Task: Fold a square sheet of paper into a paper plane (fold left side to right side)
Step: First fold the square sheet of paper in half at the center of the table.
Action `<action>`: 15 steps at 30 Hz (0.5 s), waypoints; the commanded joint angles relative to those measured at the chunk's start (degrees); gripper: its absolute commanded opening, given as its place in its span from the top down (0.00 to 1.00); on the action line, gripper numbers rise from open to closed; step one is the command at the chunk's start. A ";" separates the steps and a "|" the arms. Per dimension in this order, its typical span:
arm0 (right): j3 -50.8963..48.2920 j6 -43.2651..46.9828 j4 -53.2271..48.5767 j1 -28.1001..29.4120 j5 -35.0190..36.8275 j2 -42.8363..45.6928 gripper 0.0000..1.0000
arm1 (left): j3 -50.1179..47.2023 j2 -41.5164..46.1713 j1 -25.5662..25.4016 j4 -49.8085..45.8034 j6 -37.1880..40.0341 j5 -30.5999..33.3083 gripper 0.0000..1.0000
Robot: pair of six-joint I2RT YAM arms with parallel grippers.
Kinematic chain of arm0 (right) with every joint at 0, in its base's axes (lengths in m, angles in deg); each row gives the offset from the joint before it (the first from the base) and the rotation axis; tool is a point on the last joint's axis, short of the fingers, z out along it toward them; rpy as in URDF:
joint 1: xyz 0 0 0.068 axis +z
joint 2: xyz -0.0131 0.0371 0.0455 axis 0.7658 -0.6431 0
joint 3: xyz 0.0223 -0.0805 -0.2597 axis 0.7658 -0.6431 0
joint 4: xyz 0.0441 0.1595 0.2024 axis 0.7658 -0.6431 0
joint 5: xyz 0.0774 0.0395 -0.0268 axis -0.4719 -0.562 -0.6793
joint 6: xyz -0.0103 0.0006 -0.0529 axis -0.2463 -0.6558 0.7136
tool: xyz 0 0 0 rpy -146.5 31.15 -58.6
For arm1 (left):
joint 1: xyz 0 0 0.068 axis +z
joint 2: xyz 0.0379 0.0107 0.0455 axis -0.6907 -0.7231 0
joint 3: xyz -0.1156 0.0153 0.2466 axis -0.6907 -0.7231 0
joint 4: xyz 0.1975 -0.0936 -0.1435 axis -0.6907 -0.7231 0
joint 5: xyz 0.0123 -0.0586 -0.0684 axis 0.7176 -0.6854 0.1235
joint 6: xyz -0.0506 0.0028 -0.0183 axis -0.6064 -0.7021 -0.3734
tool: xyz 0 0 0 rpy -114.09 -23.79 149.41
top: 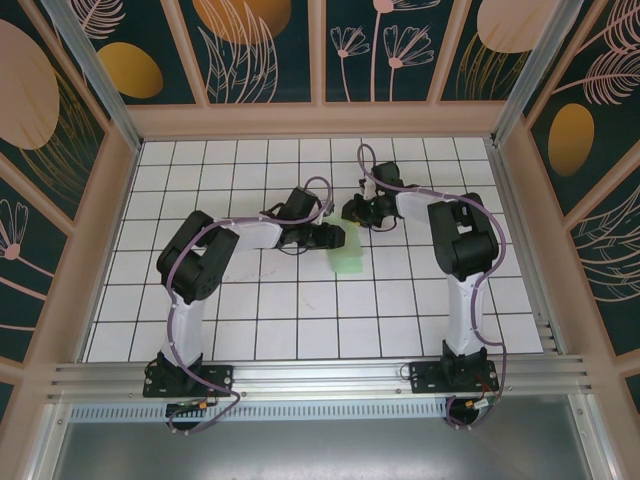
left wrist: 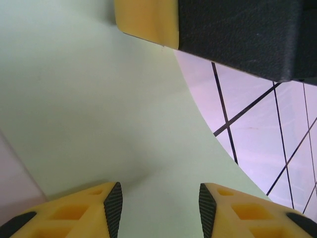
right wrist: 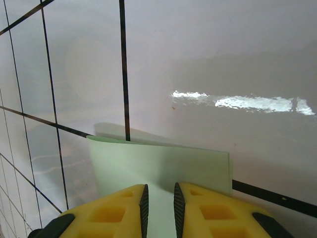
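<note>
- On the white tiled table (top: 300, 300), out in front of the two arms (top: 200, 260), the pale green sheet of paper (top: 350, 258) lies near the middle, partly under both grippers. Its edge curves instead of running straight in the left wrist view
- The left gripper (left wrist: 159, 198) hangs over the sheet with its jaws well apart, gripping nothing
- Just beyond it, the right gripper (right wrist: 158, 198) points down at the far part of the sheet. Its jaws are parted by only a narrow slit and are closed on nothing that shows. Whether its tips bear on the paper cannot be told
- The far edge of the sheet stands slightly off the table and casts a shadow beneath it
- The step in hand looks like bringing the left side over onto the right. It would probably go best if one gripper pins the right side so the thin paper cannot slide. The other should carry the left edge across low and slow, and square the edges before any pressing. The crease is best run from the middle outward, so no bulge is trapped
- Count: one sheet, one table, two arms and two grippers, each with two yellow fingers faced in black
</note>
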 commanded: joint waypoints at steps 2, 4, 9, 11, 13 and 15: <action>-3.21 0.40 -7.03 0.55 6.44 -3.23 0.74 | -2.58 1.28 -1.26 -1.31 2.15 -0.51 0.52; -3.18 0.32 -7.16 0.71 6.60 -3.31 0.74 | -3.08 1.81 -1.56 -1.31 2.85 -0.47 0.52; -2.90 0.23 -7.81 1.00 7.28 -3.30 0.74 | -4.66 3.75 -2.16 -1.22 5.05 0.31 0.52; -2.81 0.14 -7.74 1.07 7.34 -3.33 0.74 | -4.97 4.20 -2.38 -1.14 5.86 0.28 0.52; -2.90 -0.03 -7.57 1.18 7.29 -3.37 0.74 | -5.07 4.37 -2.77 -1.22 6.57 0.07 0.52; -2.90 -0.03 -7.56 1.23 7.25 -3.50 0.74 | -5.16 4.36 -3.19 -1.31 6.88 0.20 0.52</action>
